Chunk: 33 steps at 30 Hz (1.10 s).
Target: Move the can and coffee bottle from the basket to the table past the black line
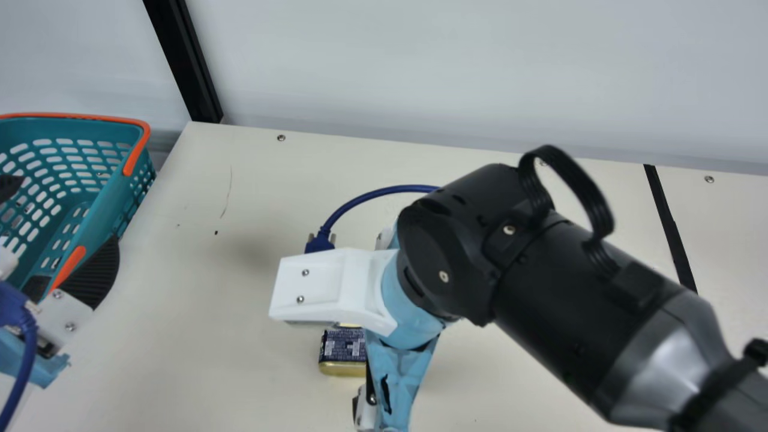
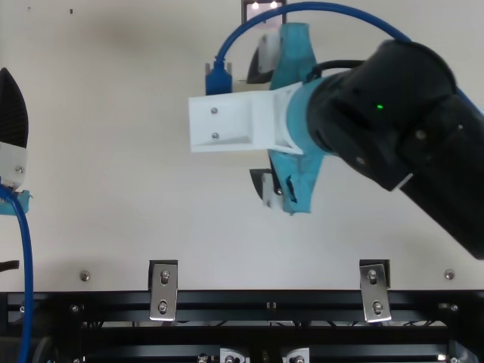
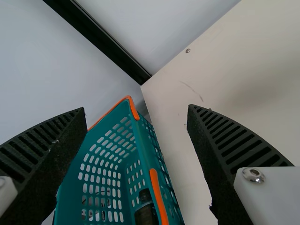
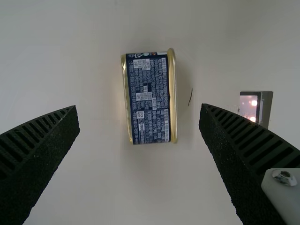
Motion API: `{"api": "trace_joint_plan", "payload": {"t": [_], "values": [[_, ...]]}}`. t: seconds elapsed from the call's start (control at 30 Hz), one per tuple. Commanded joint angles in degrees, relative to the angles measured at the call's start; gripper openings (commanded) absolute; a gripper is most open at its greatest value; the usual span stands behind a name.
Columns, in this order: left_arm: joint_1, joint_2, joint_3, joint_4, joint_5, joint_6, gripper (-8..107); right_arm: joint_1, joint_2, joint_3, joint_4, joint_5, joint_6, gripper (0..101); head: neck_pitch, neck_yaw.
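My left gripper (image 1: 53, 233) stands open over the near part of the teal basket (image 1: 99, 225); the left wrist view shows the gripper (image 3: 136, 115) with no object between its fingers. Inside the basket, by its side wall, is the dark coffee bottle (image 3: 146, 213), partly cut off. In the top view my right gripper (image 2: 259, 126) hangs over the table, its fingers apart. From its wrist, the gripper (image 4: 139, 108) has the blue and gold can (image 4: 149, 97) below, between its open fingers. The can (image 1: 343, 353) rests on the table, partly covered by the arm in the main view.
A black line (image 1: 670, 228) crosses the table (image 1: 198, 372) at the right. Beyond one right finger is a small dark-framed object with a shiny face (image 4: 248, 108). Walls stand behind the table, with a dark post (image 1: 183, 60).
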Motion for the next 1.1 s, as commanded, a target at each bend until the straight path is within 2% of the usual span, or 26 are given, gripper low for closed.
{"api": "trace_joint_plan", "payload": {"t": [0.0,0.53,0.97,1.0,1.03,1.07], "values": [[0.0,0.0,0.0,0.0,0.0,0.0,90,0.1,0.8,-0.4,-0.1,-0.5,0.1,101,-0.2,-0.8],[0.0,0.0,0.0,0.0,0.0,0.0,90,-0.8,8.6,-4.0,0.8,-1.2,-2.5,101,-0.2,-0.8],[0.0,0.0,0.0,0.0,0.0,0.0,90,-1.8,12.9,-5.0,0.4,-0.7,-3.2,101,-0.2,-0.8],[0.0,0.0,0.0,0.0,0.0,0.0,90,-1.8,13.1,-5.1,0.4,-0.7,-3.1,42,-0.2,-0.8],[0.0,0.0,0.0,0.0,0.0,0.0,90,-1.8,13.2,-5.1,0.4,-0.7,-3.1,11,-0.2,-0.8],[0.0,0.0,0.0,0.0,0.0,0.0,90,-1.9,13.4,-5.1,0.4,-0.7,-3.0,0,-0.2,-0.8]]}}
